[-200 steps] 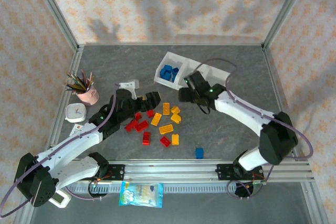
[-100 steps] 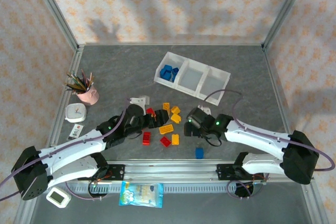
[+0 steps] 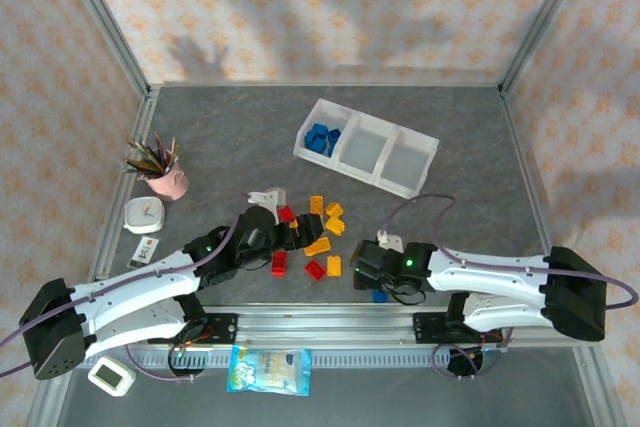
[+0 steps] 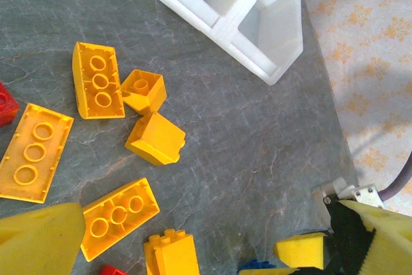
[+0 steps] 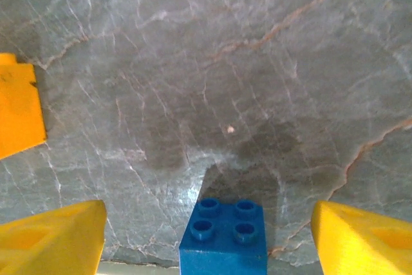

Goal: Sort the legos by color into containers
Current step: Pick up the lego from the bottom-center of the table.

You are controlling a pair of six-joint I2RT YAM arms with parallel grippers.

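Note:
Yellow and red legos [image 3: 318,245] lie scattered mid-table. One blue lego [image 3: 380,295] sits apart near the front edge. My right gripper [image 3: 372,277] is low over it and open. In the right wrist view the blue lego [image 5: 225,233] lies on the table between the spread yellow fingers [image 5: 58,236], touching neither. My left gripper [image 3: 297,237] is open over the pile, and several yellow legos [image 4: 154,138] lie ahead of its fingers [image 4: 38,239]. The white three-compartment tray [image 3: 367,147] stands at the back, with blue legos [image 3: 322,137] in its left compartment.
A pink cup of pencils [image 3: 165,179] and a white clock [image 3: 145,214] stand at the left. A snack packet [image 3: 268,369] lies in front of the metal rail [image 3: 400,322]. The two grippers are close together near the front.
The right arm swung from the tray down to the table's front and lowered over the blue lego. The left arm reached further right over the pile.

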